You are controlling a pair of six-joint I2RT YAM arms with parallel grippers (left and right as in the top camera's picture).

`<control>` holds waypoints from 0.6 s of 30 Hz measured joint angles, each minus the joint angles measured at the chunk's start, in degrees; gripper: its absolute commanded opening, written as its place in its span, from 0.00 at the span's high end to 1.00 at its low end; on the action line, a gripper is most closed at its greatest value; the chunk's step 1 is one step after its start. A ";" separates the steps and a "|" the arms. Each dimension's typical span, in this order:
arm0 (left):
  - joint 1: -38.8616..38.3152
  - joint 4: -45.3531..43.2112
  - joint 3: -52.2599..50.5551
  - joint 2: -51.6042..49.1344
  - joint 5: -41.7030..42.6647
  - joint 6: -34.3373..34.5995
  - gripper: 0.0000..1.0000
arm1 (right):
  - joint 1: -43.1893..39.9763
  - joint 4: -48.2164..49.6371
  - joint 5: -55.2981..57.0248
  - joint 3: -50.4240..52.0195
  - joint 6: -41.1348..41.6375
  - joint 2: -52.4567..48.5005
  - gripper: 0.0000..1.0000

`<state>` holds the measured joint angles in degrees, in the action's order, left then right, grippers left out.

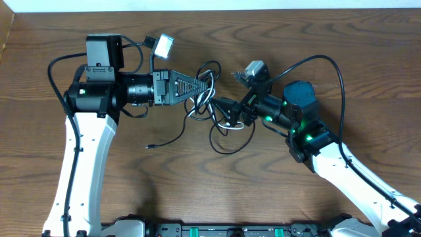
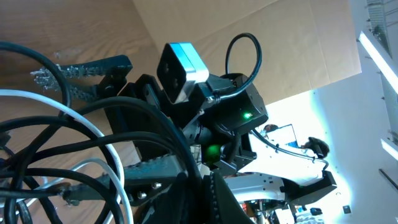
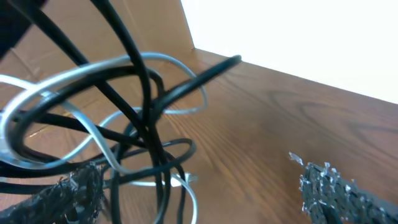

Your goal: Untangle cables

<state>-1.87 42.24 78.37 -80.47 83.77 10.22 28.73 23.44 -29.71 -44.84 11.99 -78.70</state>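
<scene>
The black and white cables form one tangle at mid-table, between the two arms. From the left, my left gripper reaches into it and is shut on a black cable. My right gripper comes in from the right and stands open at the tangle's lower right side. In the right wrist view the white cable and the black cable loop across each other near the left fingertip. The gap of the right gripper is otherwise bare wood. A black strand ends in a small plug.
A loose black loop lies on the wood below the tangle. Thick arm wires arc over the right arm and behind the left arm. The table's far edge runs along the top.
</scene>
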 measured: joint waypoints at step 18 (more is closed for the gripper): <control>-6.69 -4.76 0.00 0.00 -2.21 4.74 0.92 | 3.41 4.50 2.97 0.00 0.83 -1.22 0.01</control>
<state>-8.56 37.47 78.37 -80.47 81.56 14.96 32.14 27.94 -26.74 -44.84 12.82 -79.92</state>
